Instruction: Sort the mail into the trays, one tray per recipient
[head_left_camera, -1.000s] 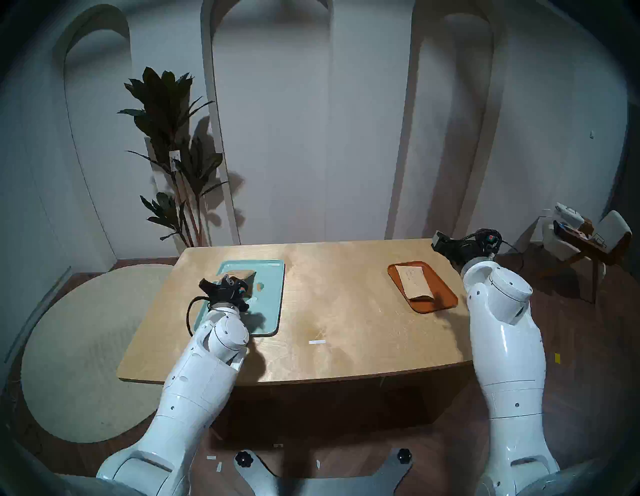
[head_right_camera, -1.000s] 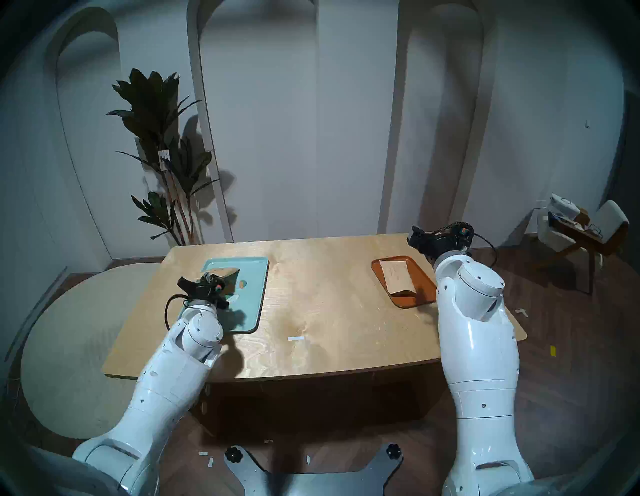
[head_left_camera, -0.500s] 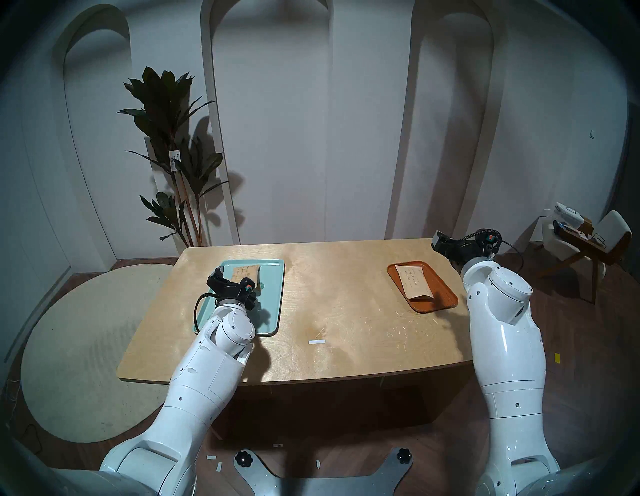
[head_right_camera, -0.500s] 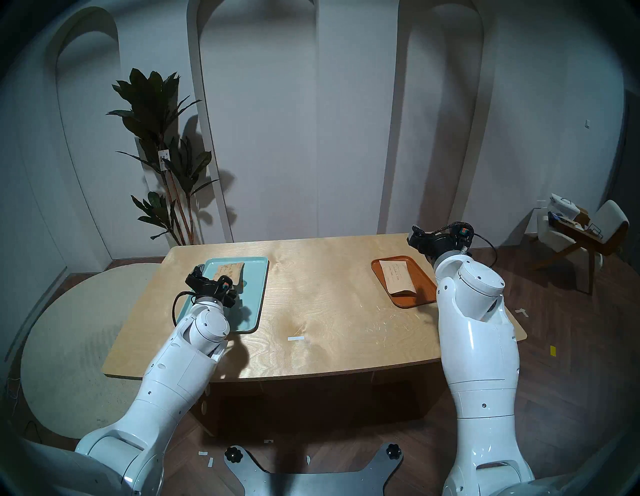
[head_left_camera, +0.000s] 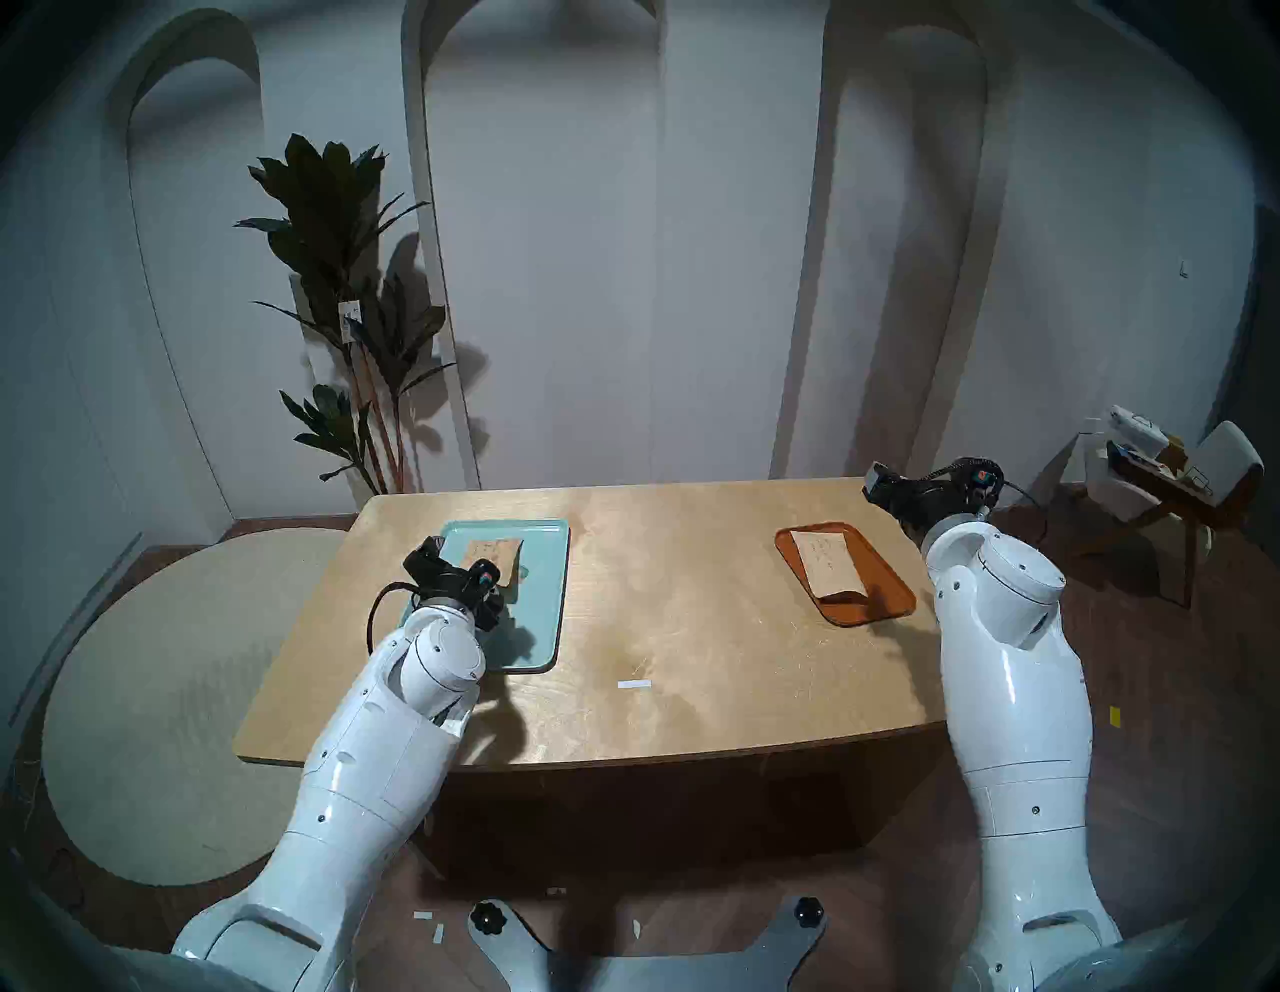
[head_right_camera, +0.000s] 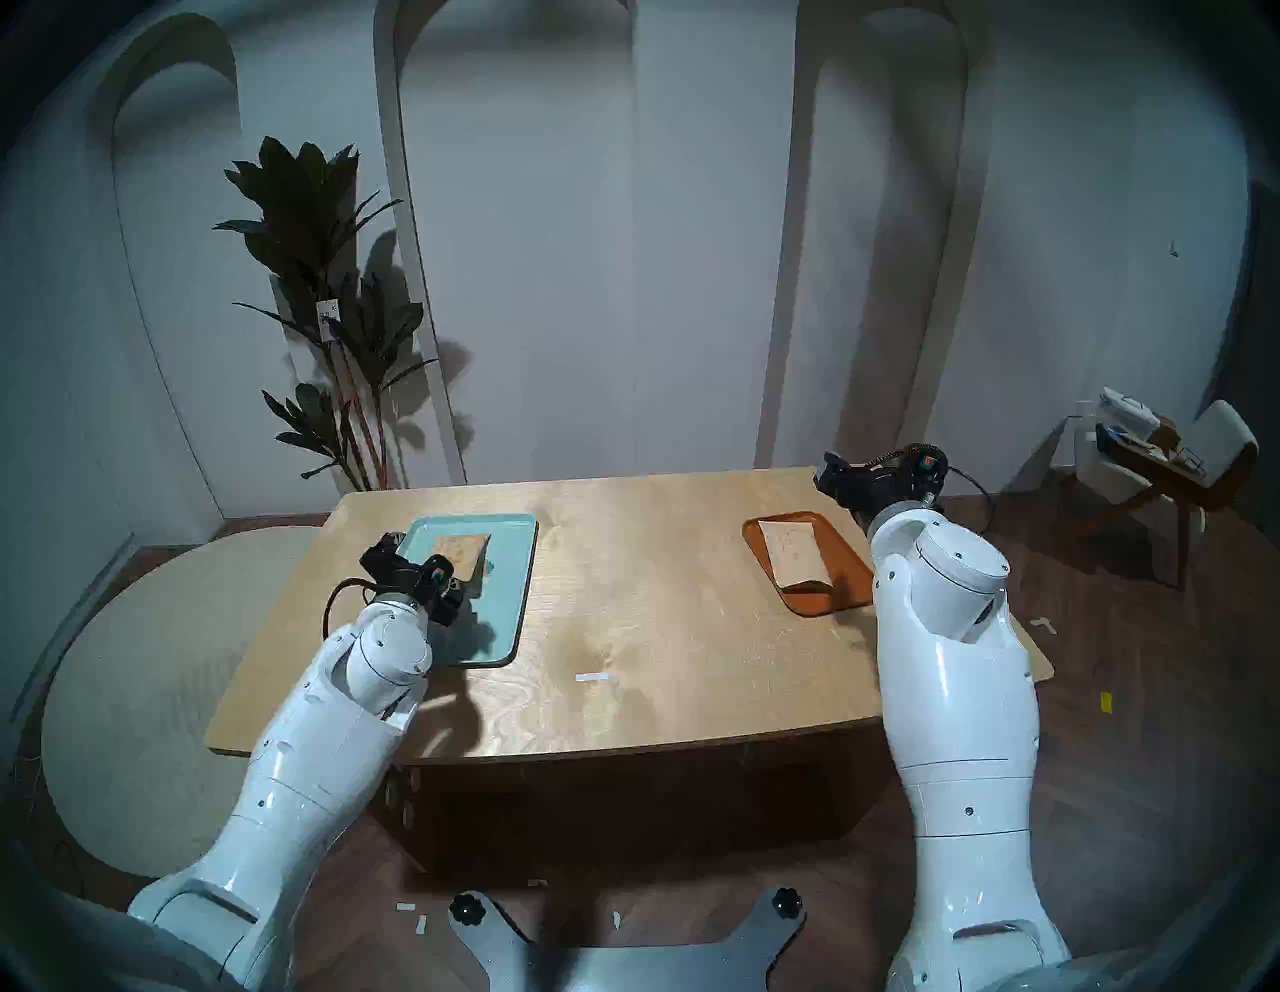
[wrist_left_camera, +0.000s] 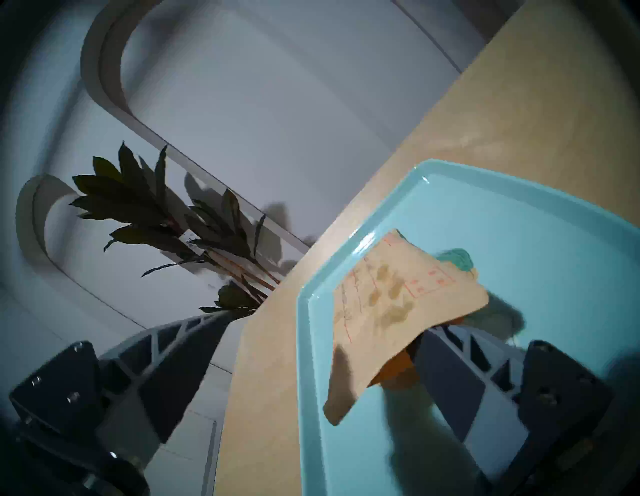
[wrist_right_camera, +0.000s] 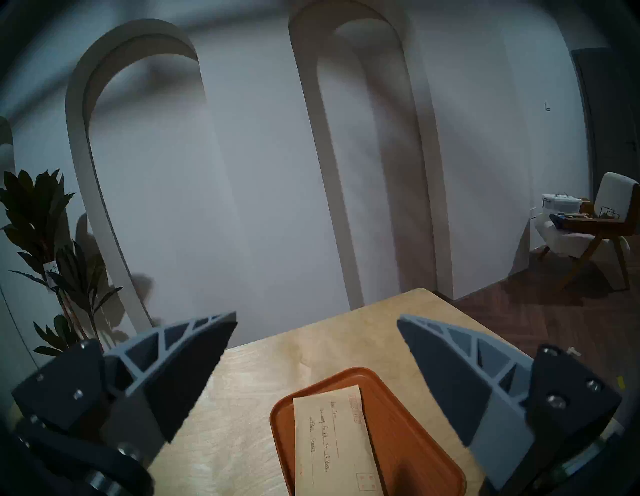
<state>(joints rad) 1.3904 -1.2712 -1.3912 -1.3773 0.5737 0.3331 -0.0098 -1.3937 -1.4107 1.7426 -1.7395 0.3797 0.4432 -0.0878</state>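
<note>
Two envelopes lie in trays on the table (head_left_camera: 692, 623): darker envelope (head_left_camera: 496, 554) in the mint tray (head_left_camera: 547, 609), paler envelope (head_left_camera: 828, 562) in the orange tray (head_left_camera: 880, 596)

Left wrist: left tool (wrist_left_camera: 332, 350) spread wide, gripping nothing, right finger (wrist_left_camera: 460, 377) beneath the envelope's raised edge

Right wrist: right tool (wrist_right_camera: 317, 320) gapes empty above the orange tray

You are looking at a staged living-room set: white arched wall panels (head_left_camera: 547, 242), a tall potted plant (head_left_camera: 346, 312), a round pale rug (head_left_camera: 173, 700), wood flooring (head_left_camera: 1177, 693), a cushioned chair (head_left_camera: 1191, 478) and one light wooden table (head_left_camera: 692, 623).
</note>
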